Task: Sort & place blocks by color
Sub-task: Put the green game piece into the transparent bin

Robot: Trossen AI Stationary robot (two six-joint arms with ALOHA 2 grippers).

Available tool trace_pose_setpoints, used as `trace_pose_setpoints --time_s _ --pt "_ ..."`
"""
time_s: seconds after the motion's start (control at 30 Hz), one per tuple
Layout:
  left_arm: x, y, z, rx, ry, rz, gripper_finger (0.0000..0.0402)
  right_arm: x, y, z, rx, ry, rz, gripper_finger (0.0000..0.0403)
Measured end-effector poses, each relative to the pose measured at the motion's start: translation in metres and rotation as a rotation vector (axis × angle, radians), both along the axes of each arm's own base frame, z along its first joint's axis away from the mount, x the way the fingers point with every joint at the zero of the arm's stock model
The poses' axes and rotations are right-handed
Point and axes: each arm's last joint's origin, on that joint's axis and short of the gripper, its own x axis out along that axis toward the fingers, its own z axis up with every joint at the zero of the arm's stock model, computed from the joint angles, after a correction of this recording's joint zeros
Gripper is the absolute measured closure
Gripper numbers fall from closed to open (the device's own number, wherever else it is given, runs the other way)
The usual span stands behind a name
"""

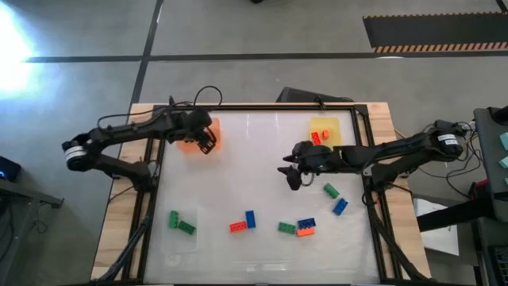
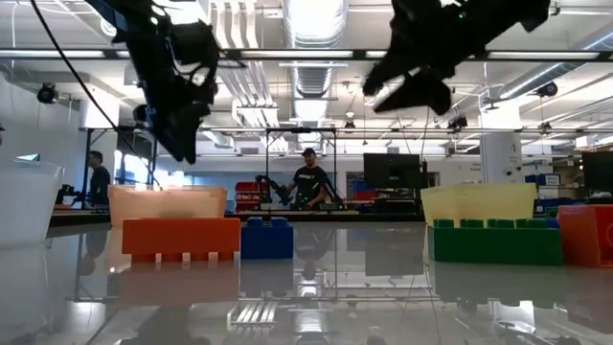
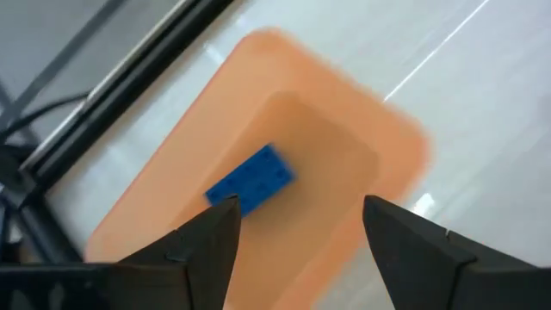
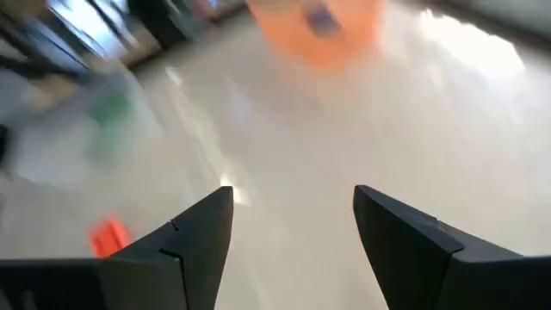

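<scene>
Left gripper (image 1: 208, 143) hung with its fingers (image 3: 202, 250) spread and empty over the orange tray (image 1: 187, 144) near the worktop's far left corner. One blue block (image 3: 251, 179) lay inside that tray, on its floor, clear of both fingertips.

Right gripper (image 1: 290, 173) hovered over the middle of the worktop (image 1: 246, 159), nearer the right edge, its fingers (image 4: 185, 245) also parted with nothing between them. Bare surface lay below it.

Behind it, near the far right corner, a yellow tray (image 1: 325, 129) held two red blocks (image 1: 316, 137).

Loose blocks remained toward the near edge. A red block (image 1: 237, 227) touched a blue block (image 1: 251, 219) about midway along. To their right a green block (image 1: 286, 228) sat just beside a red block (image 1: 305, 231) with a blue block (image 1: 306, 223) against it. Nearer the right edge lay a green block (image 1: 331, 191) and a blue block (image 1: 340, 206), close together but apart.

Two green blocks (image 1: 180, 222) rested in a clear tray (image 1: 168, 237) near the near left corner.

From table height, a red block (image 2: 180, 239) and a blue block (image 2: 266, 238) stood side by side, and a green block (image 2: 496, 241) stood well to their right. People stood in the room beyond.
</scene>
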Motion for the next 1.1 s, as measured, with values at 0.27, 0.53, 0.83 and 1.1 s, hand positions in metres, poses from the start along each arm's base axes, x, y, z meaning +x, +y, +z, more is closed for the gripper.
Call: trace_pose_setpoints --time_s 0.27,0.53,0.83,1.1 --pt "0.007 -0.044 0.038 0.101 -0.293 -0.175 0.0173 -0.032 0.002 -0.009 0.236 0.702 -0.197 0.0176" --pt "0.007 -0.076 0.061 0.15 -0.525 -0.317 0.0173 -0.045 0.018 -0.046 0.387 1.036 -0.196 0.0172" --pt "0.007 -0.087 0.068 0.153 -0.587 -0.368 0.0173 -0.041 0.025 -0.068 0.317 1.135 -0.205 0.0176" --pt "0.019 -0.096 0.063 0.152 -0.627 -0.416 0.0173 -0.04 0.024 -0.094 0.264 1.179 -0.207 0.0224"
